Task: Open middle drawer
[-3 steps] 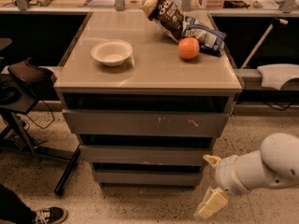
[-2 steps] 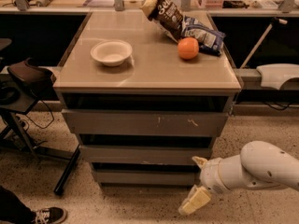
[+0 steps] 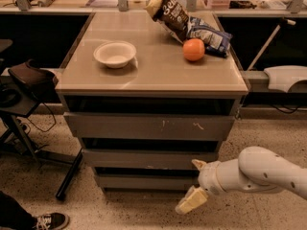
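The cabinet (image 3: pixel 72 80) has three grey drawer fronts. The middle drawer (image 3: pixel 144 158) is the plain grey front between the wide scratched top front (image 3: pixel 148 126) and the small bottom front (image 3: pixel 139 181). It stands in line with the others, and none of its inside shows. My gripper (image 3: pixel 194 183) is at the lower right of the cabinet, in front of the right ends of the middle and bottom fronts. It is open and empty. Its upper finger (image 3: pixel 198 164) is near the middle front's lower right corner and its lower finger (image 3: pixel 191 201) hangs below the bottom front.
On the cabinet top are a white bowl (image 3: pixel 114 53), an orange (image 3: pixel 194 49) and snack bags (image 3: pixel 187 23). A black stool and stand (image 3: pixel 24 87) are at the left, a shoe (image 3: pixel 48 221) is at the bottom left, and a white object (image 3: pixel 287 77) is at the right.
My arm and gripper have moved left, from right of the cabinet to in front of its lower right drawer fronts. The drawers have not moved.
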